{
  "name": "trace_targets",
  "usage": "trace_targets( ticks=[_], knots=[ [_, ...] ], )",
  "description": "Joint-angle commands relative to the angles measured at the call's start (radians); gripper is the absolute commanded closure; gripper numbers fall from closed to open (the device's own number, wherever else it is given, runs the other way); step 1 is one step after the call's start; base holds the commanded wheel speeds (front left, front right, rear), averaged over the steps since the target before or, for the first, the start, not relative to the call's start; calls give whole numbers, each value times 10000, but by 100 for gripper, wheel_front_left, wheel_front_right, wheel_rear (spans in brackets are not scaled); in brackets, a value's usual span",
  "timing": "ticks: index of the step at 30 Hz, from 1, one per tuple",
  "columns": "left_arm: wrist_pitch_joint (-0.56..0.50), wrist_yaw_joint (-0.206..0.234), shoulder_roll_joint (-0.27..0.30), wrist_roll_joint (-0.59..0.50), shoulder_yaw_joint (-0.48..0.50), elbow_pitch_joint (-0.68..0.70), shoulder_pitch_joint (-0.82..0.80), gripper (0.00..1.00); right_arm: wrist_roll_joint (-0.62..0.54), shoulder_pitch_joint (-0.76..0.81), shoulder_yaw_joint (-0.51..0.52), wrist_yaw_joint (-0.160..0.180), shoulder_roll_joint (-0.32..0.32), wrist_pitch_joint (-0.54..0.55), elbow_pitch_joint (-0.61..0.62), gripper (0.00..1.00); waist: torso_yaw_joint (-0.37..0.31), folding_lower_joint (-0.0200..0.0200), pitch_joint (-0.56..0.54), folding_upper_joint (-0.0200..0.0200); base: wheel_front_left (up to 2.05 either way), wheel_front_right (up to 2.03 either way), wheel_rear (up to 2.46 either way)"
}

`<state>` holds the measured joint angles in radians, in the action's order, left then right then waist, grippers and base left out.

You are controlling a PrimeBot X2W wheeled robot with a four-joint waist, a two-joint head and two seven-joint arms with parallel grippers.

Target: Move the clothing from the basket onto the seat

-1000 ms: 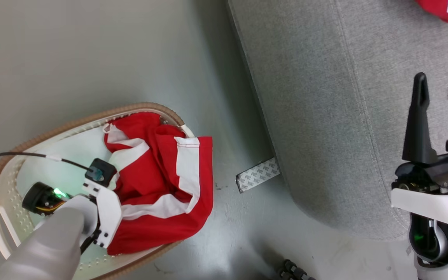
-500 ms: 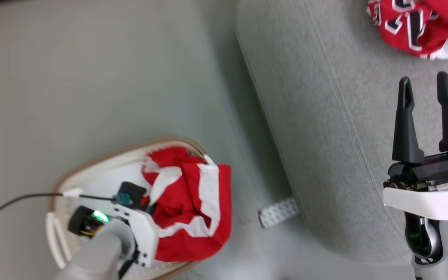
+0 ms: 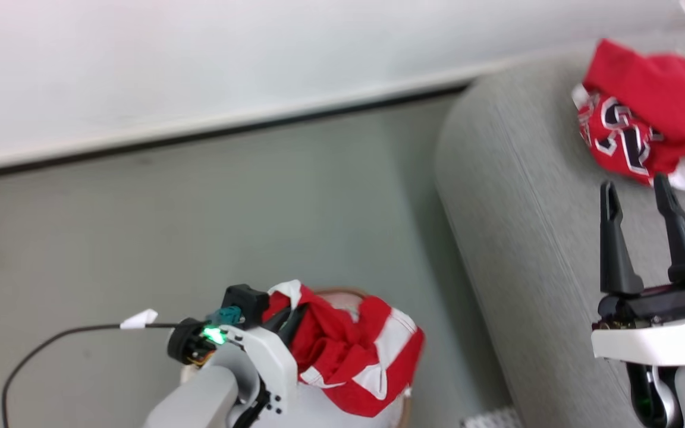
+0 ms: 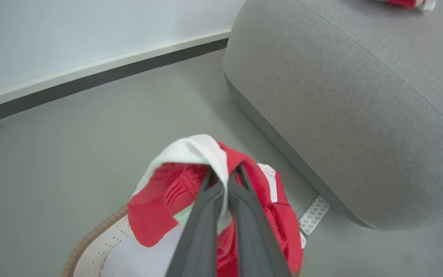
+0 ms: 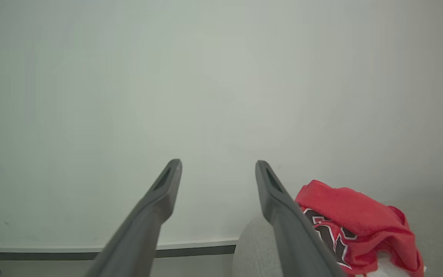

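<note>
While the left gripper (image 4: 224, 174) rises from the bottom middle of the left wrist view, its two fingers are clenched on a white-edged fold of the red striped piece (image 4: 156, 200). The cloth bunches around them and hangs down over the basket (image 4: 90, 240) at the lower left of that frame. In the head view the same bundle sits at the bottom centre, draped off the gripper, with the basket's brown rim just peeping out behind it. Grey floor (image 3: 229, 196) lies all round, and the seat (image 3: 515, 249) rises to the right of it, well apart from that gripper. At the lower right of the head view the right gripper (image 3: 632, 185) hovers over the seat, fingers spread and nothing between them. Just beyond its tips, at the upper right, the jersey (image 3: 646, 113) lies crumpled on the seat, numerals showing.
</note>
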<state>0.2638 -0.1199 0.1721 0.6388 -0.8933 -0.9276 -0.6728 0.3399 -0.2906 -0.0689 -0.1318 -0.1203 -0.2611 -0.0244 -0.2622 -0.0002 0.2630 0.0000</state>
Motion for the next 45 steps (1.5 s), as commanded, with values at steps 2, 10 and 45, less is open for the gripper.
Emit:
trace_targets(
  ticks=[2,10,45],
  knots=[
    [4,115,79,-248,333,590,326,100,128,262,-64,24,-113,-18,-96,0,908,2,-1143,0,0,0,0],
    [7,163,45,-792,1395,2632,780,100,469,823,-378,24,-284,-18,-446,0,1400,2,-2178,0,0,0,0],
    [-742,706,216,-867,1771,6863,442,100,1371,413,-4123,24,-120,-19,-2204,0,2371,2,-2937,0,0,0,0]
  ],
)
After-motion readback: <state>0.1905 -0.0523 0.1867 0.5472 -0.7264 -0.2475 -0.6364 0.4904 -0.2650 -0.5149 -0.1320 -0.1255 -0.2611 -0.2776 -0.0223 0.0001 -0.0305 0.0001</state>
